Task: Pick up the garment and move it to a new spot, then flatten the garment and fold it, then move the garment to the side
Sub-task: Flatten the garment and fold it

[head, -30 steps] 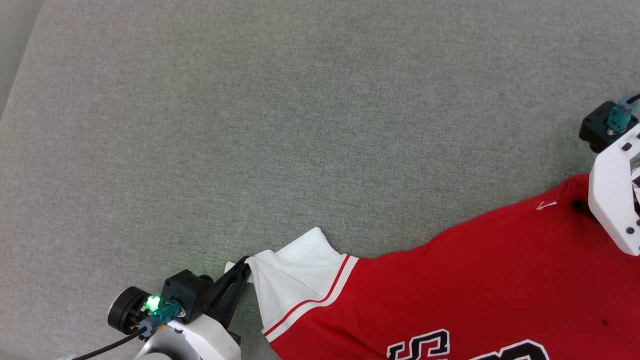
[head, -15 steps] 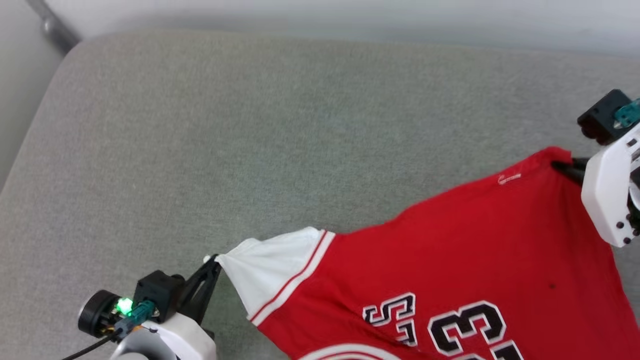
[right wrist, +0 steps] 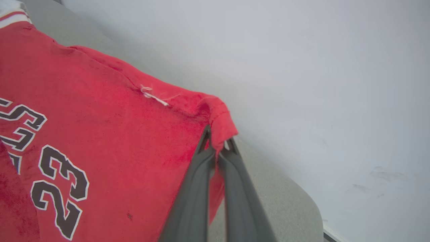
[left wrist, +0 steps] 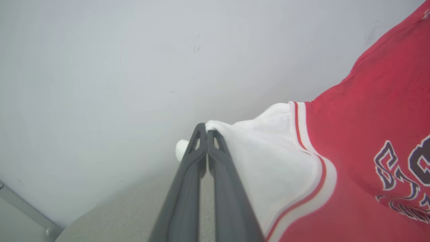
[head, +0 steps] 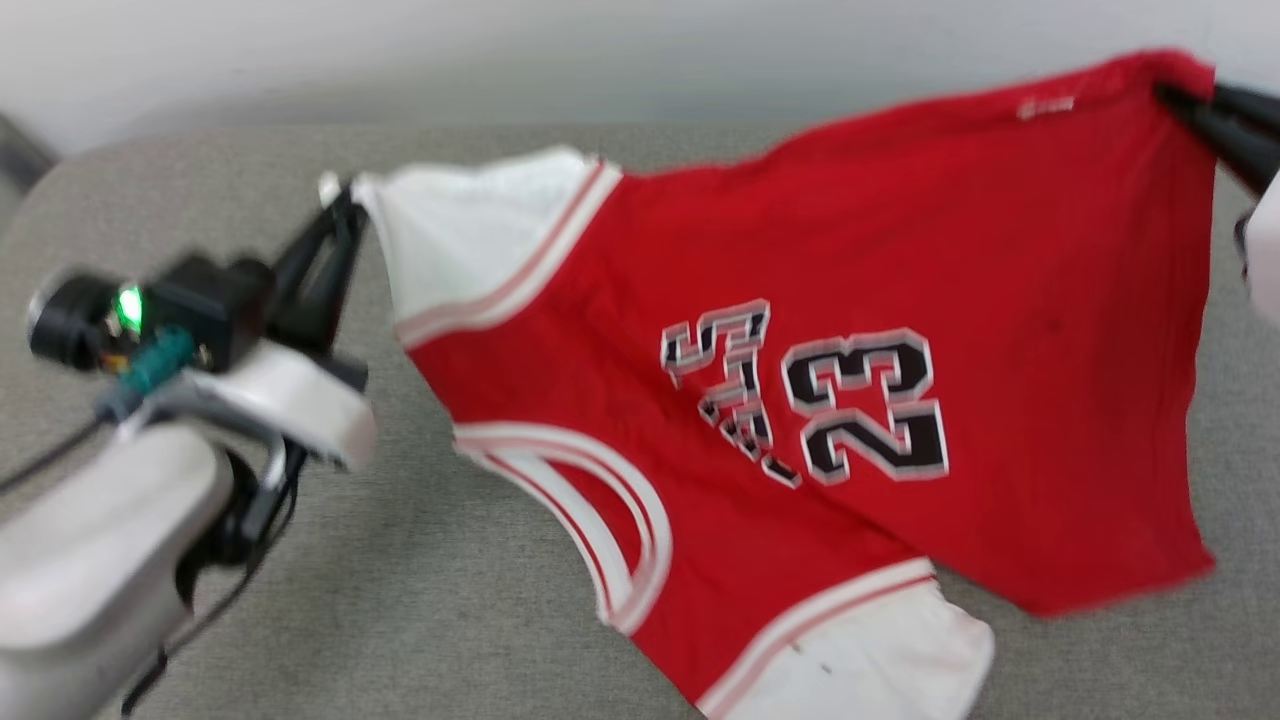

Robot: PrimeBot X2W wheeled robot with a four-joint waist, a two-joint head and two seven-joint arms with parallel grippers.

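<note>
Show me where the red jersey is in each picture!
Head view: red jersey stretched across the middle and right.
Left wrist view: right side, its white sleeve pinched in the left tool.
Right wrist view: left half, a red corner pinched in the right tool.
Shared landmark: the grey padded surface below.

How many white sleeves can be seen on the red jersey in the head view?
2. One sleeve is at the jersey's upper left, pinched by the left gripper; the other sleeve is at the bottom of the view, ungripped.
</note>
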